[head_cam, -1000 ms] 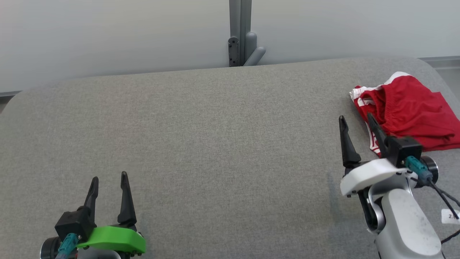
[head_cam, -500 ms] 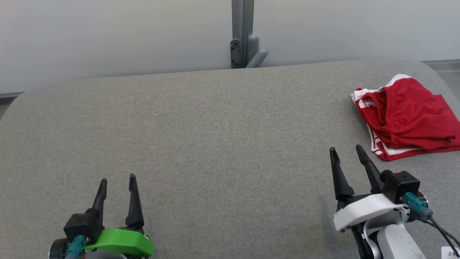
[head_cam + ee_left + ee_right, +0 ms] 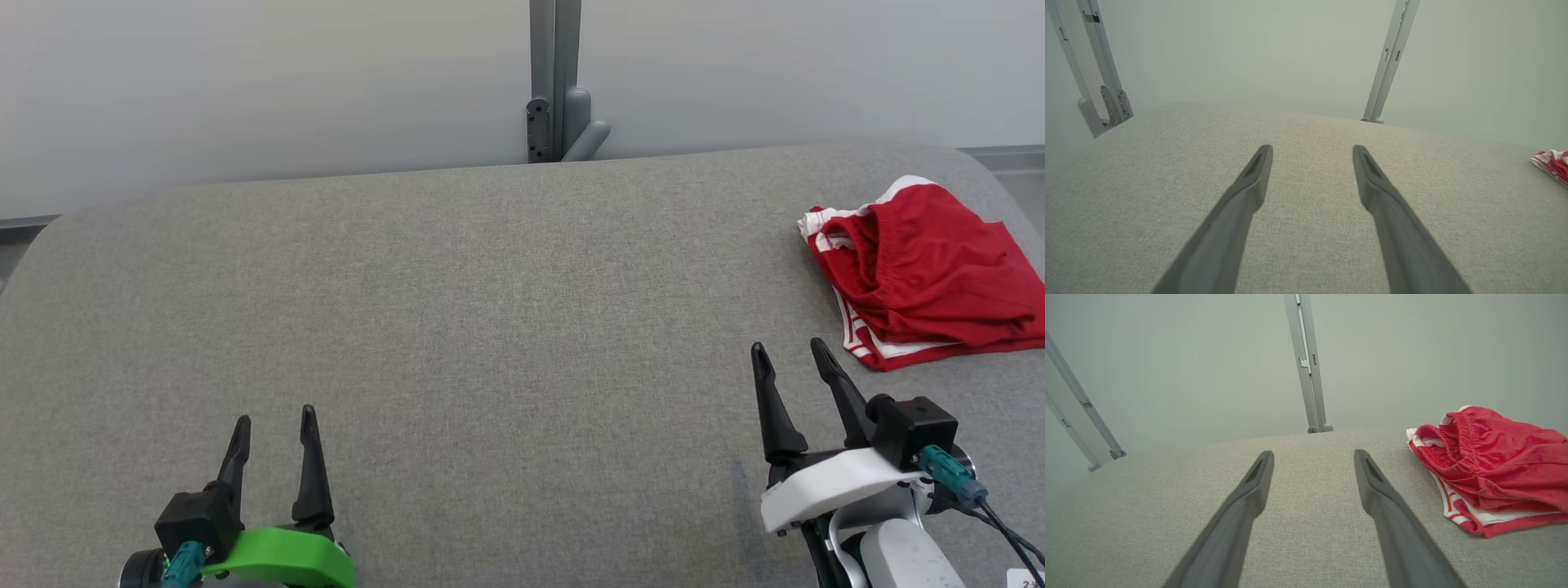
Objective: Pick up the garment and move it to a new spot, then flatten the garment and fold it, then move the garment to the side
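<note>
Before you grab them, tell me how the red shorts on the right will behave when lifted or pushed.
The red shorts will probably go floppy: they lie in soft creased layers, so a pinch would likely let them unfold. They look thin, so likely light. The grey tabletop looks textured, so a push may bunch them rather than slide them.

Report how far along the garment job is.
Looks done: the red garment lies folded, a bit loosely, at the right edge of the table. In hand: nothing; the left gripper and right gripper are open, empty and clear of it. Left: apparently nothing.
</note>
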Available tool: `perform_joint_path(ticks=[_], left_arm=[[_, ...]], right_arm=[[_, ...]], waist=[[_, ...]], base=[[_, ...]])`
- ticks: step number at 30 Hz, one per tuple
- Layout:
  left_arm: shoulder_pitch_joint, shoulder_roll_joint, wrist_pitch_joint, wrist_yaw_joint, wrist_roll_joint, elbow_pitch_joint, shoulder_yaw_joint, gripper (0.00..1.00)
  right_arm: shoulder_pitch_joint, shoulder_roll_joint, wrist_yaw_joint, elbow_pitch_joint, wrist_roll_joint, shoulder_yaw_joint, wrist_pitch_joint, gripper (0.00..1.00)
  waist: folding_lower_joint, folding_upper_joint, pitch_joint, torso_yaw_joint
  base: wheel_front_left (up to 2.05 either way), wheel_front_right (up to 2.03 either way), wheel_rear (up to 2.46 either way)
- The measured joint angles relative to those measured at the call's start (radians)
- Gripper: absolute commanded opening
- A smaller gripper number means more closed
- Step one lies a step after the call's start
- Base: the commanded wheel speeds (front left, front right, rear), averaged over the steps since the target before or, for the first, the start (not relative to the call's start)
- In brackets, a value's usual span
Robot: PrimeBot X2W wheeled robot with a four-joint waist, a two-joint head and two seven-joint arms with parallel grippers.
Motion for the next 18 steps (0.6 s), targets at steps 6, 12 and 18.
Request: perform_joint_path(ticks=[6,12,18], left_arm=[[0.006,-0.001,0.0,-0.007,0.0,0.007,-0.002,1.0],[0.009,-0.001,0.001,-0.012,0.0,0.017,-0.007,0.0],[0.027,-0.004,0.011,-0.012,-0.009,0.062,-0.009,0.0]], right_arm=[[0.008,0.0,0.0,-0.003,0.0,-0.001,0.0,1.0],[0.013,0.001,0.0,0.002,0.0,-0.001,0.0,0.0],[0.046,0.005,0.0,0.042,0.01,0.001,0.002,0.0]], waist=[[0.0,0.0,-0.006,0.001],[0.0,0.0,-0.012,0.001],[0.0,0.0,-0.012,0.001]], base=[[0.0,0.0,0.0],[0.0,0.0,0.0],[0.0,0.0,0.0]])
